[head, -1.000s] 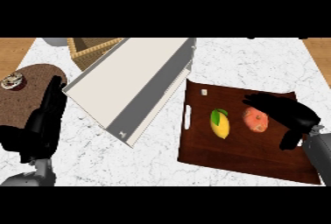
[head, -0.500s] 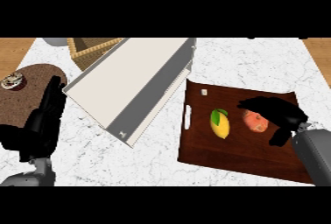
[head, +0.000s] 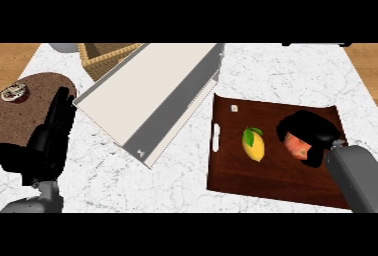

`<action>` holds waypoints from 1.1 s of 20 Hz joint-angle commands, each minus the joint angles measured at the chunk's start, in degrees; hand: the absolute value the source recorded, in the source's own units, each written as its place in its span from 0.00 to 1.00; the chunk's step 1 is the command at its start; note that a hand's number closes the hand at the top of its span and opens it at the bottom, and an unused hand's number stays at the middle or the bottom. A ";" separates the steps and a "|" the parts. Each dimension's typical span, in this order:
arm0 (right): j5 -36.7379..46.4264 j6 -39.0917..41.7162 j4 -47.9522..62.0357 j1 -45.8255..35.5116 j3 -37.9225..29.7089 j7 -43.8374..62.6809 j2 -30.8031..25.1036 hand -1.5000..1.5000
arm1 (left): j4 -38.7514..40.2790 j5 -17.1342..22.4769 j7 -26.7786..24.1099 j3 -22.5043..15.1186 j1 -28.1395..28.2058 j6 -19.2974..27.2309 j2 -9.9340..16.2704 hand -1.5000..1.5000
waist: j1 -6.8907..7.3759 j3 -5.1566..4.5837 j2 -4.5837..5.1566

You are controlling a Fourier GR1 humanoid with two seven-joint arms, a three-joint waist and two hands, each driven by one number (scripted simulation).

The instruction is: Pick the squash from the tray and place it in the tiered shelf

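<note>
The yellow fruit [head: 253, 144] with a green tip lies on the dark wooden tray [head: 251, 175], left of its middle. My right hand [head: 308, 131] hangs over the tray at the reddish squash, right of the yellow fruit. Its curled fingers are around the squash to grasp it. The white tiered shelf [head: 155, 97] lies slanted on the counter, left of the tray. My left hand [head: 49, 134] rests open at the left edge, fingers up.
A wicker basket [head: 102, 58] stands behind the shelf at the back. A brown round board [head: 33, 107] with a small item [head: 14, 93] on it lies at the far left. The tray has a white handle [head: 216, 137] on its left side.
My right hand has shifted only a little, closer onto the reddish squash. The left hand and the yellow fruit have not moved.
</note>
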 commanded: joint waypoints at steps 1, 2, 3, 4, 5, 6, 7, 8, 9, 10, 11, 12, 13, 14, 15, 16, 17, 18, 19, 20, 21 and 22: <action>2.34 1.10 -7.64 3.45 4.57 4.03 5.92 1.00 | 4.41 -0.33 -1.38 1.67 -3.06 1.06 -0.61 0.50 | -0.82 0.51 0.25; 3.15 2.57 -9.81 4.59 6.47 7.31 9.15 1.00 | -1.25 1.12 2.97 2.05 -0.74 -0.57 1.50 0.50 | -0.55 0.52 0.04; 4.41 4.44 -13.01 5.72 9.76 8.43 11.73 1.00 | -2.25 -0.02 0.63 0.39 3.04 -0.05 0.09 0.50 | -0.56 0.46 -0.29; 4.74 5.65 -14.92 6.39 11.48 10.13 14.78 1.00 | 0.27 0.05 -0.48 0.93 0.57 0.04 0.01 0.50 | -1.14 0.43 -0.21; 6.86 5.71 -15.78 7.67 15.25 11.71 18.36 1.00 | 0.45 -1.87 -0.66 -0.89 0.92 1.22 -1.13 0.50 | -1.35 0.40 -0.38; 6.78 6.19 -18.56 10.16 15.51 11.38 17.16 1.00 | -0.73 0.19 0.05 1.32 1.49 -0.07 0.50 0.50 | -1.31 0.44 -0.39; 7.23 6.18 -16.81 9.23 16.24 12.95 20.05 1.00 | -0.11 -0.47 0.12 0.43 0.72 0.04 0.11 0.50 | -0.68 0.50 0.00; 6.19 9.51 -21.00 10.53 16.68 13.58 20.47 1.00 | 1.43 -0.32 -0.21 1.42 -0.34 0.98 -0.31 0.50 | -1.62 0.43 -0.15; 4.61 11.17 -22.14 12.29 17.16 12.38 20.97 1.00 | 1.84 -0.58 0.00 0.50 -0.18 0.79 -0.77 0.50 | -1.87 0.44 -0.12; 3.54 12.81 -23.73 13.18 16.56 12.48 20.61 1.00 | 1.54 0.02 -0.29 1.16 -0.46 0.20 -0.16 0.50 | -1.63 0.46 -0.06; 2.67 16.23 -27.97 13.20 17.13 13.62 21.68 1.00 | 2.08 0.34 0.19 2.02 -1.35 0.38 0.18 0.50 | -1.89 0.43 -0.17; 2.53 16.17 -29.14 16.64 18.34 14.09 22.06 1.00 | 0.58 -1.32 0.60 0.70 -0.99 1.77 -0.69 0.50 | -1.80 0.50 -0.18; 0.96 20.16 -35.16 17.17 18.18 14.60 21.70 1.00 | 1.15 -0.03 -1.29 1.96 1.12 -0.34 0.78 0.50 | -1.84 0.43 -0.32; 0.30 23.39 -38.69 18.08 18.98 16.17 22.63 1.00 | -0.27 -1.03 1.02 0.46 0.21 0.77 -0.21 0.50 | -1.84 0.47 -0.33; -1.10 24.06 -42.63 20.28 18.23 16.34 21.94 1.00 | 0.66 -0.67 -1.58 1.15 1.58 0.23 -0.16 0.50 | -1.63 0.48 -0.15; -3.18 27.11 -46.97 19.33 19.09 20.04 24.48 1.00 | 1.95 -0.41 -0.70 2.19 -1.12 0.53 0.41 0.50 | -1.97 0.46 -0.17; -7.32 26.13 -48.10 22.22 17.53 20.25 24.53 1.00 | -2.01 -0.96 1.06 -0.28 1.17 1.09 -1.24 0.50 | -1.59 0.54 -0.29; -11.32 27.89 -51.63 23.01 17.74 22.48 24.58 1.00 | -0.70 -1.25 0.09 0.01 1.16 0.96 -0.95 0.50 | -1.82 0.52 -0.25; -16.15 29.35 -53.80 20.86 13.94 23.60 24.61 1.00 | 0.48 -0.99 0.02 0.97 0.20 0.95 -0.43 0.50 | -1.85 0.51 -0.05; -17.76 29.25 -58.08 24.20 15.01 25.19 24.64 1.00 | 0.81 -0.27 -1.26 1.62 1.21 -0.03 0.12 0.50 | -2.02 0.49 -0.15; -20.89 30.92 -61.70 23.43 13.49 28.46 24.66 1.00 | -1.47 -0.39 1.57 0.59 0.72 0.44 -0.37 0.50 | -1.91 0.52 -0.28; -24.66 31.45 -62.66 21.27 11.12 32.01 24.68 1.00 | 0.26 0.60 0.07 2.01 0.43 -0.23 0.16 0.50 | -1.37 0.48 0.07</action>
